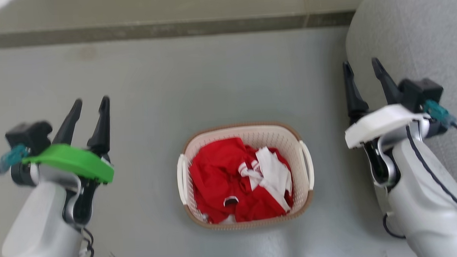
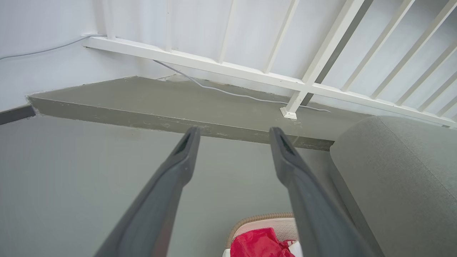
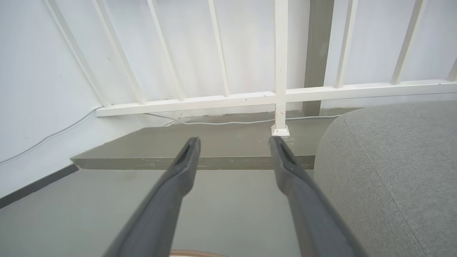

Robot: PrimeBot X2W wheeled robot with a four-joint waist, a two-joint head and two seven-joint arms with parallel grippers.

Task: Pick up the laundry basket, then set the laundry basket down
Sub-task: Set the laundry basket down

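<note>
Two open, empty grippers flank the laundry basket [image 1: 247, 127] on the floor [image 1: 211, 76].

Both pale forearms rise from the lower corners of the head view, fingers pointing ahead. The left gripper [image 1: 91, 100] and the right gripper [image 1: 361, 62] each hold their jaws moderately apart, gripping nothing. Between them, well apart from either, the basket stands upright with red and white clothes [image 1: 215, 174] inside. Bare floor surrounds it on every side. The right gripper is close beside a grey cushioned seat [image 1: 411, 34]. Farther off a low olive step [image 1: 172, 29] crosses the floor, with a white railing [image 3: 280, 64] behind it.
</note>
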